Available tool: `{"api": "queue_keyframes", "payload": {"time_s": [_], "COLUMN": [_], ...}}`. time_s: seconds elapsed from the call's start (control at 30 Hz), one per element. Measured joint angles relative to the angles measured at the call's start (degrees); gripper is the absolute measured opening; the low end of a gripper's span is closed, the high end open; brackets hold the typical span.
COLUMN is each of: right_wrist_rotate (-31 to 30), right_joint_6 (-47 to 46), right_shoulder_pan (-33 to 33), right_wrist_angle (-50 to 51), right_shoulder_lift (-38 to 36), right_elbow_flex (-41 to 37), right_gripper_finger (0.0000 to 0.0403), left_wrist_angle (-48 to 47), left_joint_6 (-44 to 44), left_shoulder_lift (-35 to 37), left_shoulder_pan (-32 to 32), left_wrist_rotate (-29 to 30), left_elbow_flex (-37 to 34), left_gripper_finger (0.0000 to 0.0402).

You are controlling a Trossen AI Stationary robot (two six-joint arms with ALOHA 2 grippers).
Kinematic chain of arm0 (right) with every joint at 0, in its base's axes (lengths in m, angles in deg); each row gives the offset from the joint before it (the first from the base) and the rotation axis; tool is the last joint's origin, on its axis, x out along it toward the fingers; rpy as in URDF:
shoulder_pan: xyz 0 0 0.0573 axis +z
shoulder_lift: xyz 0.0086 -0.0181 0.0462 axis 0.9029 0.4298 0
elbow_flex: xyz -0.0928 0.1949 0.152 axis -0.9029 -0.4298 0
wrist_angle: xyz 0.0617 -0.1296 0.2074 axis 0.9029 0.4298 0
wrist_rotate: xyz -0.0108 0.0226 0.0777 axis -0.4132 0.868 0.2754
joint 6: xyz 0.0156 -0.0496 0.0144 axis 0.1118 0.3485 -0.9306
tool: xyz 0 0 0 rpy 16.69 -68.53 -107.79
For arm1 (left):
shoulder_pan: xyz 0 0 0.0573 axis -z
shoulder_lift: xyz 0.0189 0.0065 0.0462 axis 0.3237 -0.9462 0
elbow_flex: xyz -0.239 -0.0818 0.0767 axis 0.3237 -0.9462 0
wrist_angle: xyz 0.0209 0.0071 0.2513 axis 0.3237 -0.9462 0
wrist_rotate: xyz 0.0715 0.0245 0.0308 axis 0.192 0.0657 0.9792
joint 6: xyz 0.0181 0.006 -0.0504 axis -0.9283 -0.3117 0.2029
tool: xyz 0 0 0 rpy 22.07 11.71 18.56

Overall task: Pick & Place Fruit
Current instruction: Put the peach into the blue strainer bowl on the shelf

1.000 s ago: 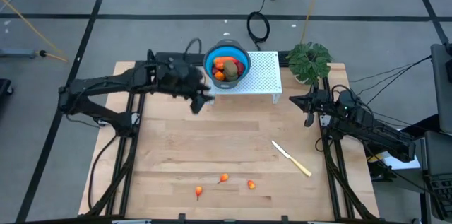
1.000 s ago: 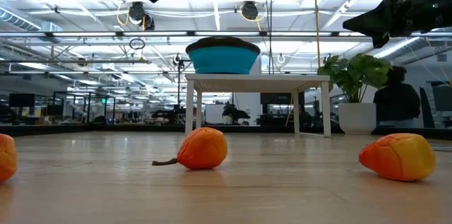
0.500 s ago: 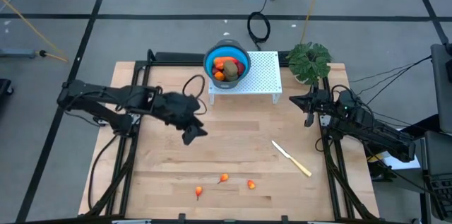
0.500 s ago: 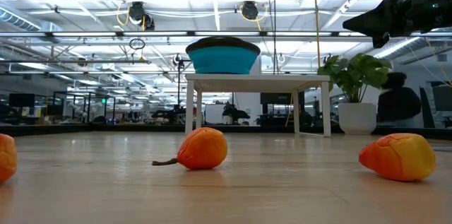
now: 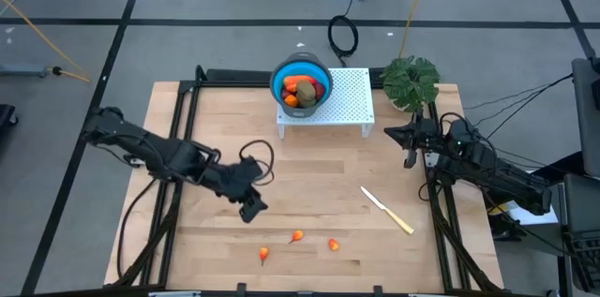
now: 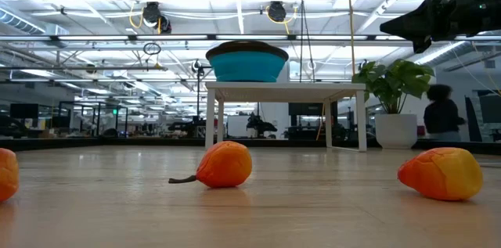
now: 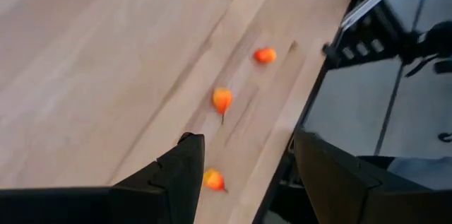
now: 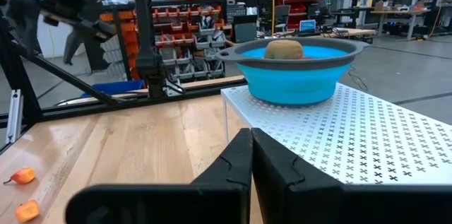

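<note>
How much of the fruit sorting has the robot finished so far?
Several fruit pieces already sit in the round blue bowl on the white perforated stand. The left hand is open and empty, above the wooden table near three small orange-red fruits, which remain to be picked. The right hand waits shut at the table's right edge.

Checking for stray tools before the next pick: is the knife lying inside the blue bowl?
No. The knife lies flat on the table, well apart from the bowl, which sits on the white stand.
</note>
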Motion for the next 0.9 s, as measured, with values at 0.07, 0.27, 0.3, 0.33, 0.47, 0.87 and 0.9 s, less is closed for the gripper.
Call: {"api": "queue_keyframes", "payload": {"time_s": [0.07, 0.27, 0.3, 0.33, 0.47, 0.87, 0.9], "right_wrist_rotate": [0.0, 0.0, 0.0, 0.0, 0.0, 0.0, 0.0], "right_joint_6": [0.0, 0.0, 0.0, -0.1, -0.1, 0.0, 0.0], "right_shoulder_pan": [0.0, 0.0, 0.0, 0.0, 0.0, 0.0, 0.0], "right_wrist_angle": [0.0, 0.0, 0.0, 0.0, 0.0, 0.0, 0.0], "right_shoulder_lift": [0.0, 0.0, 0.0, 0.0, 0.0, 0.0, 0.0], "right_elbow_flex": [0.0, 0.0, 0.0, 0.0, 0.0, 0.0, 0.0], "right_gripper_finger": [0.0, 0.0, 0.0, 0.0, 0.0, 0.0, 0.0], "left_wrist_angle": [-0.6, -2.3, -2.5, -2.3, -1.5, -1.0, -1.0], "left_joint_6": [1.3, 8.5, 10.3, 12.2, 20.5, 46.0, 47.3], "left_shoulder_lift": [-1.0, -4.7, -5.4, -6.1, -8.7, -17.5, -18.2], "left_shoulder_pan": [1.3, 4.7, 5.3, 5.9, 8.4, 14.1, 14.4], "left_wrist_rotate": [0.1, 0.0, 0.0, 0.0, 0.0, -0.1, -0.1], "left_elbow_flex": [0.0, 0.0, 0.0, 0.0, 0.0, 0.0, 0.0], "left_gripper_finger": [0.0218, 0.0218, 0.0218, 0.0218, 0.0218, 0.0218, 0.0218]}}
